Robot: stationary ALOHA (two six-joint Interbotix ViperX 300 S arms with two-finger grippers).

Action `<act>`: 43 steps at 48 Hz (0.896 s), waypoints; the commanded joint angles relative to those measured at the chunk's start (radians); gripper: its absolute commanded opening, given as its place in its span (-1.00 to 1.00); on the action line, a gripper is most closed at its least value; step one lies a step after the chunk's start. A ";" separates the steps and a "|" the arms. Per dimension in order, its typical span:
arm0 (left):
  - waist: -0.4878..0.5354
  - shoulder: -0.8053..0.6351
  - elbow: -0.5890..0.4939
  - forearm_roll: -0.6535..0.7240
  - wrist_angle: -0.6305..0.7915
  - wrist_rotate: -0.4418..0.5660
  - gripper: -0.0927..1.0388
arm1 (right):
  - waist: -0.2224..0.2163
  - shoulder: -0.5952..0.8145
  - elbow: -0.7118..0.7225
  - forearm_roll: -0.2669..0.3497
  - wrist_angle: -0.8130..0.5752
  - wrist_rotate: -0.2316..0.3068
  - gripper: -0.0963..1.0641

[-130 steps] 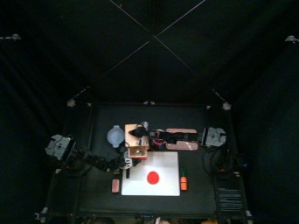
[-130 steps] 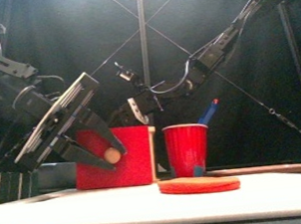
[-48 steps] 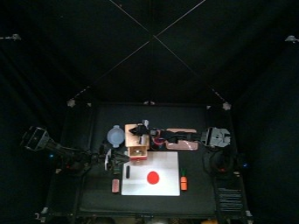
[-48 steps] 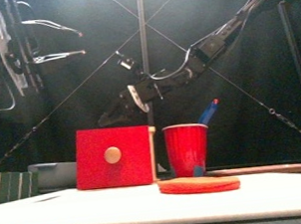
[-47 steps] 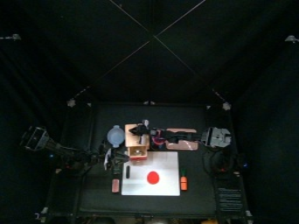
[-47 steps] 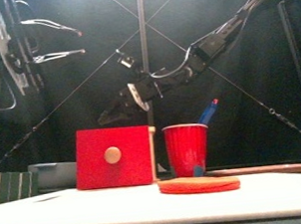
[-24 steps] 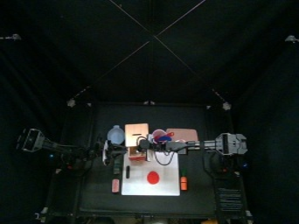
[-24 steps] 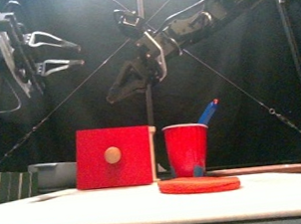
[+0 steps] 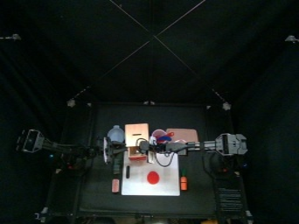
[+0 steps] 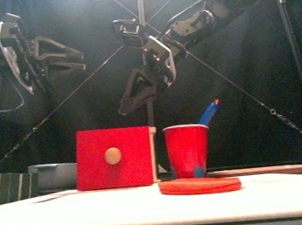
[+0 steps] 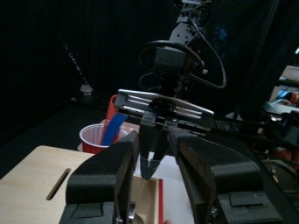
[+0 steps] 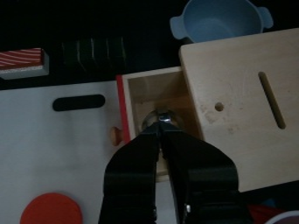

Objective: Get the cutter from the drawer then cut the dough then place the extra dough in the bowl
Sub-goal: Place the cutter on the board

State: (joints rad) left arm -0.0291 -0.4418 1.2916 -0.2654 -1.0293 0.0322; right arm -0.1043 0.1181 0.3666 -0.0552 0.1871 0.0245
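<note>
One flat, round red dough disc (image 10: 200, 185) lies on white board (image 9: 170, 165).

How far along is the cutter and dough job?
Done: the drawer is open. In hand: the right gripper is above it, jaws apparently shut on a small metal piece, likely the handle of the cutter. To do: the dough is a whole, uncut disc, and the bowl looks empty. The left gripper rests open at the left.
</note>
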 commanded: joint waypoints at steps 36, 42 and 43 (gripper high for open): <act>0.006 -0.002 -0.014 -0.005 0.009 0.002 0.48 | -0.018 0.081 -0.071 -0.015 0.002 -0.003 0.32; 0.006 -0.002 -0.012 -0.005 0.011 0.000 0.47 | -0.023 0.091 -0.077 -0.026 0.012 -0.002 0.32; 0.006 -0.002 -0.012 -0.005 0.011 0.000 0.47 | -0.023 0.091 -0.078 -0.028 0.017 -0.002 0.32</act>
State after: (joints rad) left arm -0.0245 -0.4418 1.2916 -0.2730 -1.0155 0.0322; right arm -0.1212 0.2286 0.3160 -0.0798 0.1979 0.0230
